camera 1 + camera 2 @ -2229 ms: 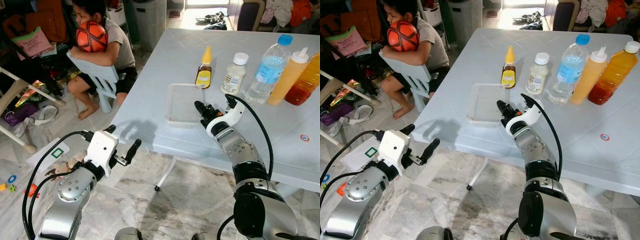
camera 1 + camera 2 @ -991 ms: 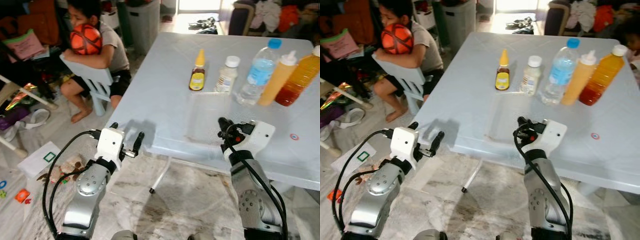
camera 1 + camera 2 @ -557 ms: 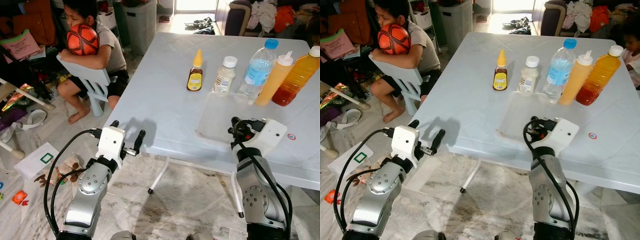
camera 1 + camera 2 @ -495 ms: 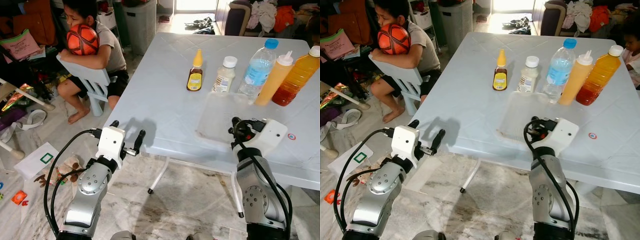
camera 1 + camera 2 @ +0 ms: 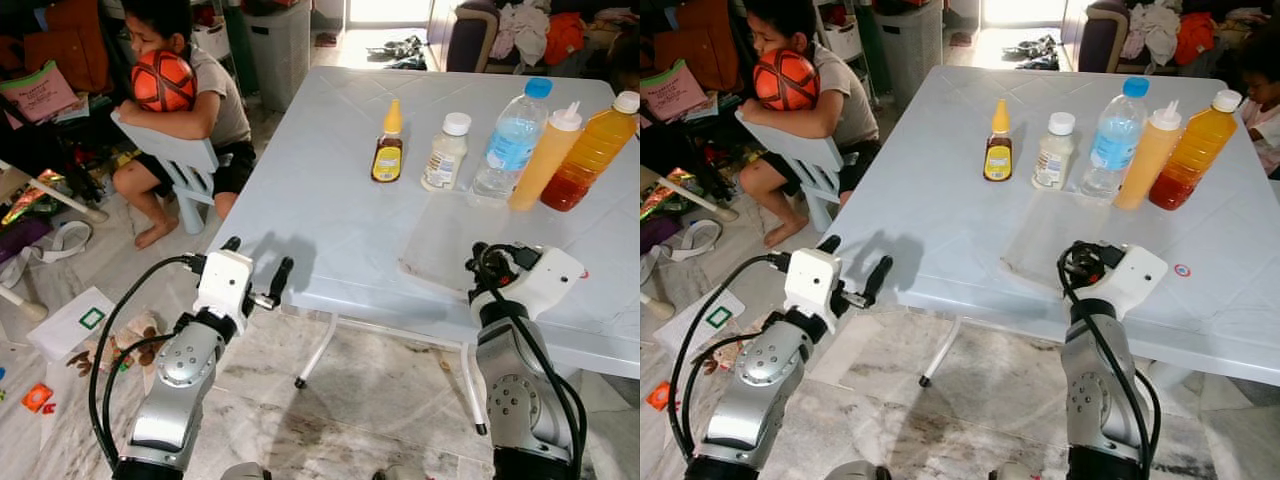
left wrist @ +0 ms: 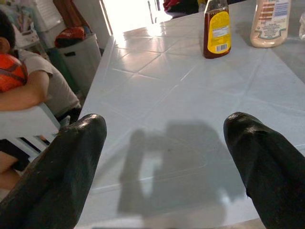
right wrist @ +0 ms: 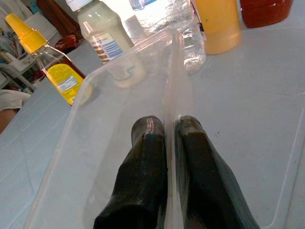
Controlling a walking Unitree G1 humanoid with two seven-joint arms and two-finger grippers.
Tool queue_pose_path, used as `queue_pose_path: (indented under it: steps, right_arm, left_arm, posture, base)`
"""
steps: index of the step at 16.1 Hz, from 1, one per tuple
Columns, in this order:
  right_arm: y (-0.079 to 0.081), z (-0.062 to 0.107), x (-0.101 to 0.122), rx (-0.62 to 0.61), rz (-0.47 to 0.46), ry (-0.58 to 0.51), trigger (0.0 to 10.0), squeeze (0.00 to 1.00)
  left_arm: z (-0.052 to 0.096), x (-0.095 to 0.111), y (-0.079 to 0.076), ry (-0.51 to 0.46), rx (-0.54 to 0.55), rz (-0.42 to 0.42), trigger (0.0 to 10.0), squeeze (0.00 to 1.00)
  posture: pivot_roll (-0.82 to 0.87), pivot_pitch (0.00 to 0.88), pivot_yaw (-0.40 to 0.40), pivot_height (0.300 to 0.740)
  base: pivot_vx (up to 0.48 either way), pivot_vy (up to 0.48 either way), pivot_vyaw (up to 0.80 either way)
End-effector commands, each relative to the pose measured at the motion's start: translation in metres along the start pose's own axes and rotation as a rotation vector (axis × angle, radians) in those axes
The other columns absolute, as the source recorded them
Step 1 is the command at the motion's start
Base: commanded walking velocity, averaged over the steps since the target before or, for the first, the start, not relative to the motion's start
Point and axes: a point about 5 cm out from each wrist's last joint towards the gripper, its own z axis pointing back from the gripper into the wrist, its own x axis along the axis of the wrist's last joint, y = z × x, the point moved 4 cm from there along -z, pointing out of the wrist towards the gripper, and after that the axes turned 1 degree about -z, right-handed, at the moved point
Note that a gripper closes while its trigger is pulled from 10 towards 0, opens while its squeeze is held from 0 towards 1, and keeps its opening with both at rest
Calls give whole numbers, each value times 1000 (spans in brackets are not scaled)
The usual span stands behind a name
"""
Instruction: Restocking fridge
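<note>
A clear plastic tray (image 5: 440, 240) lies on the white table (image 5: 320, 180), in front of the water bottle (image 5: 510, 140). My right gripper (image 7: 169, 125) is shut on the tray's right wall (image 7: 174, 71), one finger inside and one outside. Behind the tray stand a yellow-capped brown bottle (image 5: 386, 150), a white bottle (image 5: 445, 152), an orange squeeze bottle (image 5: 545, 160) and an amber bottle (image 5: 592, 150). My left gripper (image 5: 258, 258) is open and holds nothing, just off the table's near left edge.
A person sits on a pale chair (image 5: 170, 160) left of the table, hugging an orange ball (image 5: 163, 80). A grey bin (image 5: 280, 40) stands beyond. Toys and bags litter the floor (image 5: 60, 330) on the left. A small round sticker (image 5: 1181, 270) lies on the table's right.
The right gripper has closed on the tray's wall and slid the tray rightward across the table. The left arm has stayed by the table's edge, still open.
</note>
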Motion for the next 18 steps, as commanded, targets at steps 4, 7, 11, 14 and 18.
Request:
queue_pose_path:
  steps: [4,7,11,14,18]
  right_arm:
    - [-4,-1,-14,-16,22,57,10000,0]
    - [-16,-3,-21,-66,120,82,10000,0]
    - [-16,-9,-25,-54,117,114,10000,0]
    - [-14,-13,-24,-32,163,106,10000,0]
    - [2,-3,10,78,387,-96,10000,0]
  left_arm:
    - [-2,1,3,-4,7,-58,10000,0]
    - [-2,1,0,-7,-6,-90,10000,0]
    - [-3,4,6,-18,35,-126,10000,0]
    - [-4,5,11,-28,60,-138,10000,0]
    - [5,2,17,-3,113,5,10000,0]
  posture:
    - [-23,0,47,740]
    - [-22,0,45,740]
    - [-22,0,46,740]
    - [-21,0,45,740]
    - [-24,0,43,740]
  base:
    - [0,0,0]
    - [0,0,0]
    - [0,0,0]
    - [0,0,0]
    - [0,0,0]
